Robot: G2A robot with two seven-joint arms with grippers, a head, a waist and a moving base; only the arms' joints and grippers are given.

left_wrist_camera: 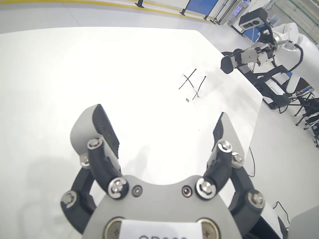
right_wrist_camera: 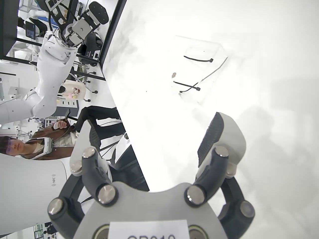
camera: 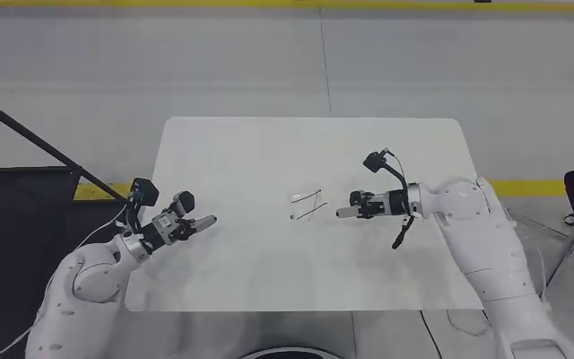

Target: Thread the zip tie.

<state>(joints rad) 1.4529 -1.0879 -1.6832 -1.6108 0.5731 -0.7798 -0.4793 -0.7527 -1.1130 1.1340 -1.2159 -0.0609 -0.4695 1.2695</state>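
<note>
- the zip ties (camera: 308, 205) lie flat in the middle of the table (camera: 269, 153), between the two grippers. the right gripper (right_wrist_camera: 153, 123) is near them and the left gripper (left_wrist_camera: 159, 115) is well apart.
- both grippers are spread wide with nothing between their pads.
- risk: the ties are thin and lie flat on the tabletop, so closing pads could skid over one. where two cross, they could pinch both at once.
- risk: a faint clear sheet (right_wrist_camera: 199, 41) seems to lie around the ties, and a grasp could drag it along.
- risk: a grip far from the tail tip would let the strap flex and miss the small head slot.
- long axes run roughly from one gripper toward the other, slightly slanted. the blocky heads look to sit at the ends farther from the left gripper, though they are too small to be sure.
</note>
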